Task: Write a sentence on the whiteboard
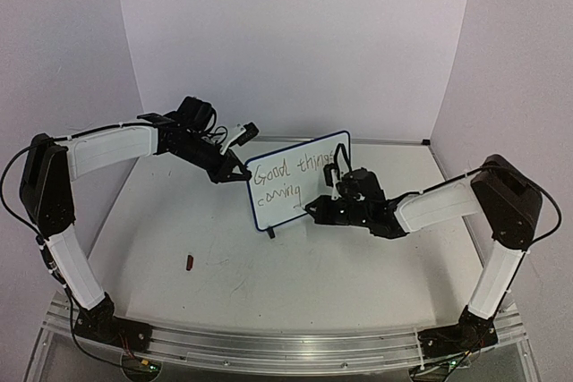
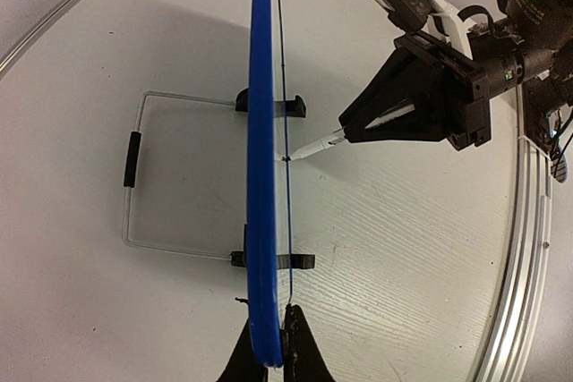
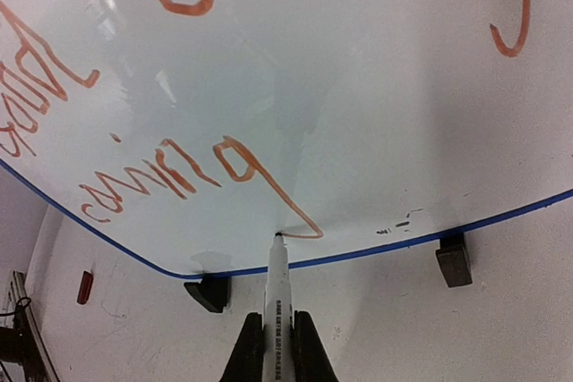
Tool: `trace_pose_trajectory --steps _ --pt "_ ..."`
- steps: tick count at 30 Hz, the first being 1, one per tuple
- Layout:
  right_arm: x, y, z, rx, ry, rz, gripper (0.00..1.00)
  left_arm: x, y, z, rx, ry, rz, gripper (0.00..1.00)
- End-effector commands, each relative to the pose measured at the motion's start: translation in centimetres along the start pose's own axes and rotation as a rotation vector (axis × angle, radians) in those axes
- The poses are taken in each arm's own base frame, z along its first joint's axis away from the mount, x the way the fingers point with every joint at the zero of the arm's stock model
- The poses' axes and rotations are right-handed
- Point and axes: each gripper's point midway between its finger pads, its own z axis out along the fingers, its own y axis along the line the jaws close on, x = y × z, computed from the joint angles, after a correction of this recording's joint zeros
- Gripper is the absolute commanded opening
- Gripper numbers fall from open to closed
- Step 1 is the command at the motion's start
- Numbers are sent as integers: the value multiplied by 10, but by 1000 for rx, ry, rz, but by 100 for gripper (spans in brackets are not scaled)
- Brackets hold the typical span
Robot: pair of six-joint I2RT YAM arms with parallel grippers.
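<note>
Right end effector (image 3: 277, 326) clamps marker (image 3: 277, 279); tip touches whiteboard (image 3: 376, 123).

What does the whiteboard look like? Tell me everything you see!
The whiteboard is a small, shiny white rectangle with rounded corners and a thin blue rim. It stands upright on the table on two black feet, with a wire loop lying behind it. A handwritten sentence reads "Good things coming". The left gripper pinches its side edge, and the marker, held in the right gripper, touches its face near the bottom rim.
</note>
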Motion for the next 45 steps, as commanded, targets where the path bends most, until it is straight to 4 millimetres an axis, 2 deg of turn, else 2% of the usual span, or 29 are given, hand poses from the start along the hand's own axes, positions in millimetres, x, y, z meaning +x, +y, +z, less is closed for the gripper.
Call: trace_pose_trajectory --steps 1,6,9,13,18,32,45 --pt "-44 44 -16 -161 -117 1 0 49 12 15 -48 176 -27 0" --pt "-52 47 -54 -172 -172 6 0 48 11 15 -48 175 -26 0" --pt "-46 35 -62 -128 -178 6 0 47 11 15 -47 173 -27 0" --pt "-39 13 -54 -17 -158 15 0 48 10 15 -44 174 -27 0" --pt "-40 2 -40 40 -163 22 0 48 10 15 -46 175 -26 0" --pt "-44 0 -23 61 -165 19 0 48 11 15 -46 176 -26 0" --pt "-46 1 -20 60 -168 19 0 48 11 15 -45 175 -26 0"
